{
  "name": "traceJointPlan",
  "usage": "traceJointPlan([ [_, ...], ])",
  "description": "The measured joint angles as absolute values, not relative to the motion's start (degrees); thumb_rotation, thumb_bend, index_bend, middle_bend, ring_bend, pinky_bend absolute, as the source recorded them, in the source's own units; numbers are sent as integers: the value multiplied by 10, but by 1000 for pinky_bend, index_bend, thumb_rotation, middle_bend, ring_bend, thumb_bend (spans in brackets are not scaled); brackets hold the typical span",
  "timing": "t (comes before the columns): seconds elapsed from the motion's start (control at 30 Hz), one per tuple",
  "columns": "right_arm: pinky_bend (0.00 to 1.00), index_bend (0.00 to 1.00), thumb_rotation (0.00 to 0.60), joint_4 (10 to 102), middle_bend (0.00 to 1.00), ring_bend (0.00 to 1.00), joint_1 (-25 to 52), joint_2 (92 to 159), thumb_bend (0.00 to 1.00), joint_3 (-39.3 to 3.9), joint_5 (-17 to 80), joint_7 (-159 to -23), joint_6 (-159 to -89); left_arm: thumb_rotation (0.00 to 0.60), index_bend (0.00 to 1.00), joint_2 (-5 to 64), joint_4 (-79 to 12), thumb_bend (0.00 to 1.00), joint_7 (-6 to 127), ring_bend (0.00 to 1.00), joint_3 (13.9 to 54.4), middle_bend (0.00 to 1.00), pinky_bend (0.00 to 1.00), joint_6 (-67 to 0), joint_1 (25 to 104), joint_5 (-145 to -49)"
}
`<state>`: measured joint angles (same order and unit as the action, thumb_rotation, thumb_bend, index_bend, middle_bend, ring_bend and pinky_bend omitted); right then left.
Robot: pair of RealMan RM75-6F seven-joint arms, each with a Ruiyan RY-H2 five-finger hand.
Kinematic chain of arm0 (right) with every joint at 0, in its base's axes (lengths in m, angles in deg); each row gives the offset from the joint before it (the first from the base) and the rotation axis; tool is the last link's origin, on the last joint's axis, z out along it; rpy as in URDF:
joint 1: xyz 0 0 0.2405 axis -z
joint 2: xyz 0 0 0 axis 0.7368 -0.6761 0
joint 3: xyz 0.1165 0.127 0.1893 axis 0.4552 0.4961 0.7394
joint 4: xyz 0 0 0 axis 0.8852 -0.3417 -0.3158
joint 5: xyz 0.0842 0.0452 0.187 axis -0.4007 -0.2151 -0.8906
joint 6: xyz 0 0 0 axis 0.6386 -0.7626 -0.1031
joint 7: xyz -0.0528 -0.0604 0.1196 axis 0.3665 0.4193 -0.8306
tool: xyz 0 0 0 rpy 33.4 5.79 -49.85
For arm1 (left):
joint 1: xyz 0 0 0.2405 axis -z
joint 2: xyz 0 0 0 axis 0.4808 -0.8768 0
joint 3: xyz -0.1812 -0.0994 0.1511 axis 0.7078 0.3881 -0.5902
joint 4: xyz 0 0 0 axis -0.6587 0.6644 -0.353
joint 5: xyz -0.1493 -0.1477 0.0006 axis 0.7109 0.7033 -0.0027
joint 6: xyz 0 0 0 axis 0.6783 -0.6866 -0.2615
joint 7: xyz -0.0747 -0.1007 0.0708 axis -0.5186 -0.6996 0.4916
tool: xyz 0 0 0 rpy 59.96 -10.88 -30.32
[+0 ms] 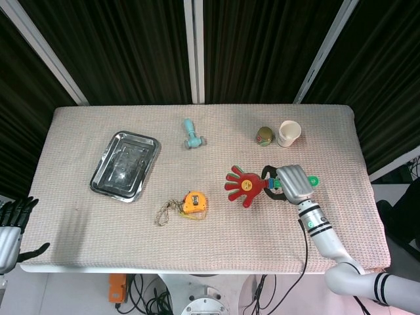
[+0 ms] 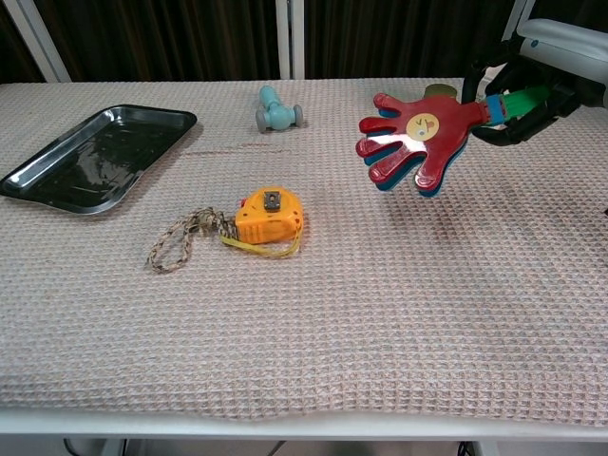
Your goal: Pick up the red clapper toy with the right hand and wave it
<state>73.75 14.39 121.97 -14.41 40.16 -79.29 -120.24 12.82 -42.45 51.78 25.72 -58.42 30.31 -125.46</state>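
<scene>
From the head view, no writing is readable on anything. The right robot hand (image 1: pixel 294 186) grips the green handle of the red clapper toy (image 1: pixel 245 187) over the right half of the table (image 1: pixel 216 223). The toy's long axis runs roughly left-right, its palm-shaped head pointing toward the table's middle and its handle end toward the right edge. A yellow tape measure (image 1: pixel 195 202) lies well to its left, a small tin (image 1: pixel 264 136) and a paper cup (image 1: pixel 288 133) sit near the far edge behind it, and bare cloth lies between the toy and the near edge. A metal tray (image 1: pixel 125 165) and a teal toy hammer sit on the left half. The left robot hand (image 1: pixel 13 223) hangs off the table's left corner, fingers apart, holding nothing.

From the chest view, the toy (image 2: pixel 418 138) bears a small yellow smiley badge, without legible text. It is held above the cloth, its fingers pointing left, with blue layers beneath the red one. The right robot hand (image 2: pixel 532 90) is near the frame's right edge.
</scene>
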Motion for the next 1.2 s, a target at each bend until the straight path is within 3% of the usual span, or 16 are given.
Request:
traceJointPlan([
  [0.13, 976, 980, 600, 748, 832, 824, 149, 1222, 478, -134, 401, -793, -1210, 600, 86, 129, -422, 106, 517, 0, 258, 40, 0, -587, 302, -1254],
  [0.3, 976, 981, 600, 763, 833, 823, 159, 1217, 467, -118, 406, -939, -1206, 600, 87, 129, -419, 106, 514, 0, 259, 40, 0, -589, 300, -1252],
  [0.67, 976, 986, 600, 779, 834, 824, 182, 1155, 477, -85, 455, -1619, -1144, 600, 86, 126, -421, 106, 512, 0, 260, 40, 0, -601, 298, -1260],
  [0.87, 976, 985, 600, 761, 832, 824, 182, 1139, 477, -85, 490, -1846, -1122, 600, 86, 126, -421, 106, 514, 0, 259, 40, 0, -598, 299, -1261],
  [1.03, 976, 985, 600, 752, 832, 824, 176, 1142, 477, -93, 508, -1864, -1121, 600, 86, 127, -422, 106, 517, 0, 260, 40, 0, -595, 301, -1260],
  [1.2, 977, 983, 600, 746, 834, 824, 167, 1154, 477, -104, 521, -1722, -1125, 600, 86, 129, -421, 106, 519, 0, 259, 40, 0, -590, 303, -1260],
])
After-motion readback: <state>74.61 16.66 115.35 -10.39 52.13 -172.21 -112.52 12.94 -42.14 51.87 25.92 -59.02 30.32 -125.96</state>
